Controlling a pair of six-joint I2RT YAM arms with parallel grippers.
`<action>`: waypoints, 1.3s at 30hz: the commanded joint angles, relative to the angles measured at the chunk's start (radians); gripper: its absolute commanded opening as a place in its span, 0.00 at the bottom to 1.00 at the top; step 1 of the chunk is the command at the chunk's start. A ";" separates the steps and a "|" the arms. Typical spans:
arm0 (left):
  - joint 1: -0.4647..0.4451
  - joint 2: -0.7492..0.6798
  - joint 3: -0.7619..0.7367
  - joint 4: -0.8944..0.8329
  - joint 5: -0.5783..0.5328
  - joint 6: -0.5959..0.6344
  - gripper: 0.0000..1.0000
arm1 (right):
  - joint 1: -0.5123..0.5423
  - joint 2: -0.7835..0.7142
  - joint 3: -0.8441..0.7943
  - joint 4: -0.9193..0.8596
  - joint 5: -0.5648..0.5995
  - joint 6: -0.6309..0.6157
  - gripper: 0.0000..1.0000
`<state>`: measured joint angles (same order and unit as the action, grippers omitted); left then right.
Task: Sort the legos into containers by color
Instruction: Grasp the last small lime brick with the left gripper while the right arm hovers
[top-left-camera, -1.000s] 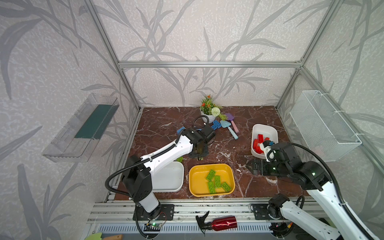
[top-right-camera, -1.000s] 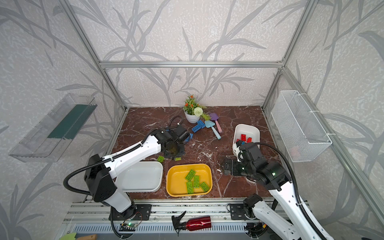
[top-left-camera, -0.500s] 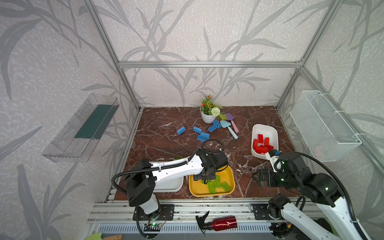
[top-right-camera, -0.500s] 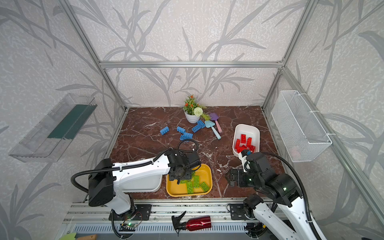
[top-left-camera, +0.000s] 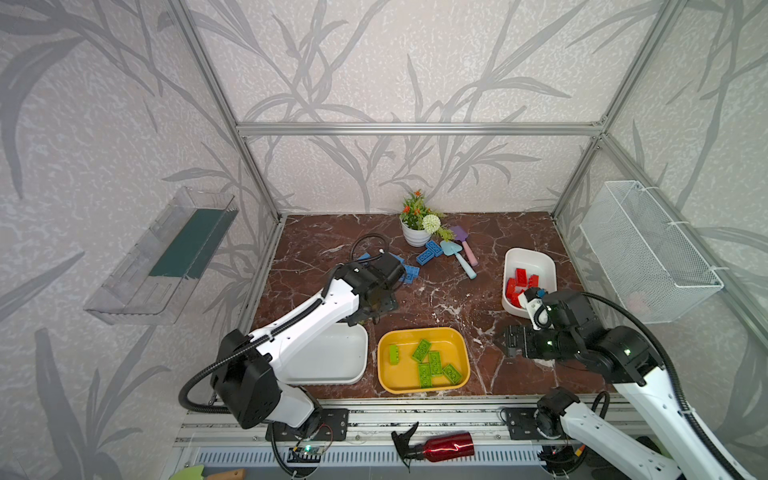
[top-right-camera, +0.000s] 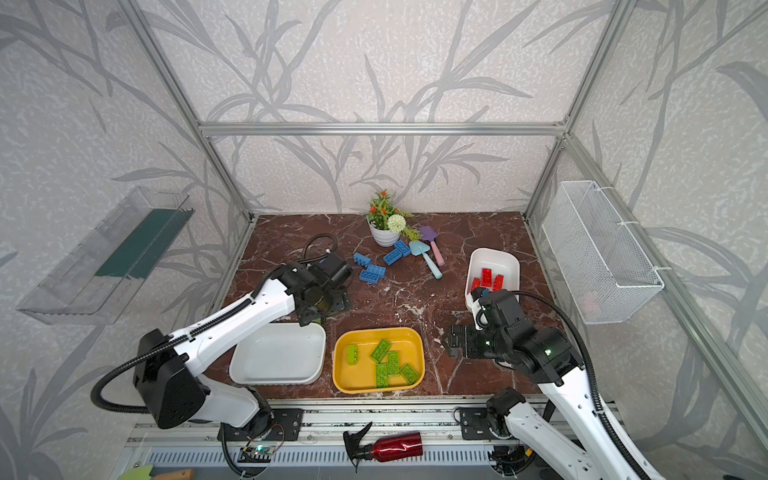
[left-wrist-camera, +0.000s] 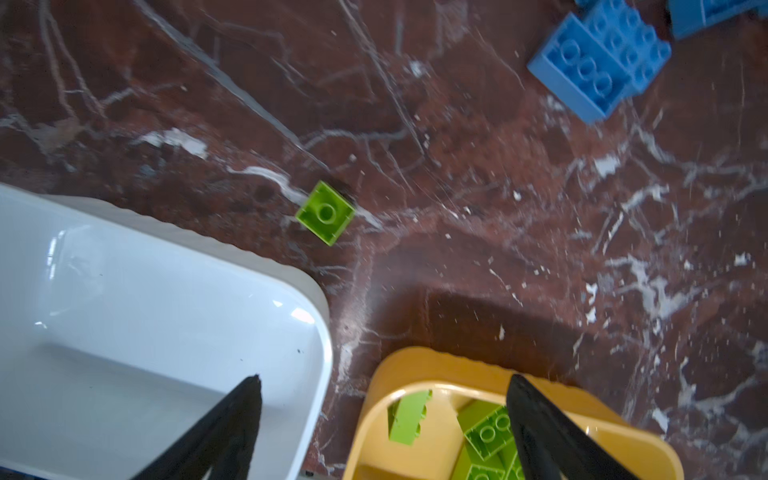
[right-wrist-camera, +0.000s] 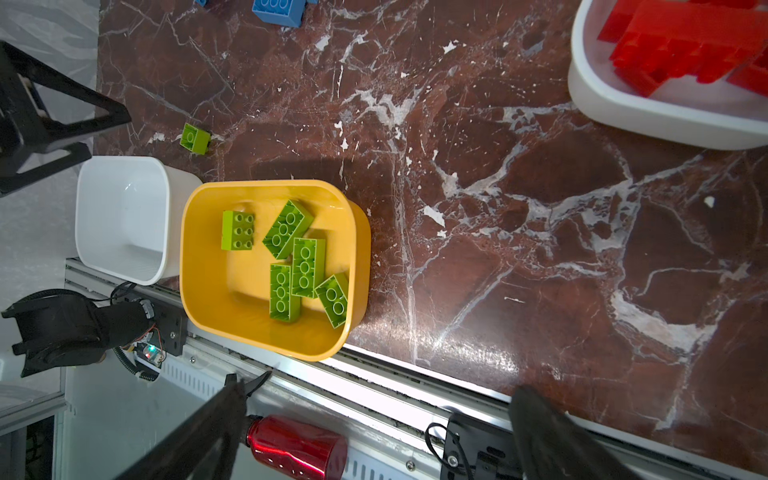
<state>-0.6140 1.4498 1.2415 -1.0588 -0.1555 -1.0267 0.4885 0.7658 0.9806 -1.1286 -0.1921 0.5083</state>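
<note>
The left gripper (left-wrist-camera: 384, 380) has its two fingers wide apart and nothing is between them. It hangs over the gap between the empty white tub (left-wrist-camera: 137, 299) and the yellow tub (left-wrist-camera: 419, 365).

The next thing to take is, I think, the small green brick (left-wrist-camera: 325, 212). It lies alone on the bare counter (top-left-camera: 457, 291), just beyond the corner of the empty white tub and near the yellow tub. It is a square brick, so it has no long axis. It lies with the hollow side up. In the left wrist view its edges stand diagonal to the line between the fingers, so the wrist probably needs a turn before closing.

The left arm is clearly the nearer one. In both top views its gripper almost covers the brick. The right gripper (top-left-camera: 509, 345) is also spread open and empty, and it hovers well apart, on the other side of the yellow tub, near the white tub with red bricks (top-left-camera: 530, 253).

Five green bricks (top-left-camera: 432, 365) are already in the yellow tub. The blue bricks (top-left-camera: 430, 251) lie loose on the counter near the flower pot (top-left-camera: 415, 237), not yet sorted. One risk is that a finger pushes the small brick against the tub wall.
</note>
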 joint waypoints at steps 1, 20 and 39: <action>0.100 0.032 -0.029 0.033 0.038 0.076 0.91 | -0.005 0.041 0.020 0.069 -0.012 -0.002 0.99; 0.275 0.387 0.080 -0.001 0.237 0.235 0.89 | -0.084 0.314 0.090 0.208 -0.072 -0.103 0.99; 0.275 0.508 0.117 0.057 0.280 0.249 0.81 | -0.136 0.308 0.076 0.202 -0.092 -0.091 0.99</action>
<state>-0.3401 1.9434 1.3273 -1.0039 0.1097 -0.7807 0.3561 1.0935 1.0485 -0.9207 -0.2718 0.4160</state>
